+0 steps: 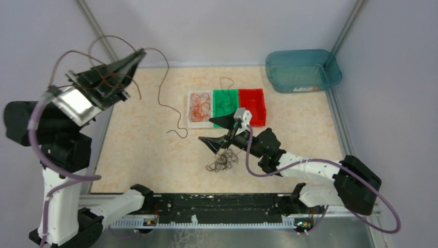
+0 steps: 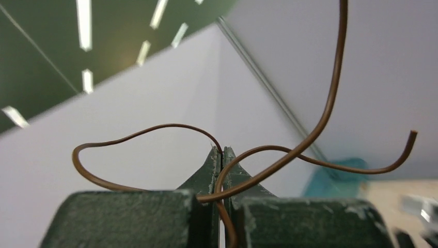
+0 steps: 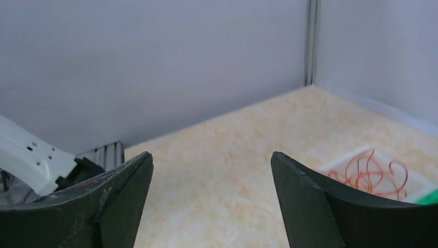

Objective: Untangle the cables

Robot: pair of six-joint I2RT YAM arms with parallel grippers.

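Brown cable (image 2: 337,62) lifted clear at the left, dark tangle (image 1: 222,163) left beneath the right gripper (image 1: 206,130)

The left gripper (image 2: 222,152) is seen raised high and pinched shut on the brown cable, whose length runs down and rightward to the table (image 1: 139,155), its curled free end lying just left of the right gripper and apart from the tangle. The right gripper is held wide and empty, well above the table, with the tangle just on its near side. The right arm is judged much the nearer, so a drop toward the arm bases would be called for
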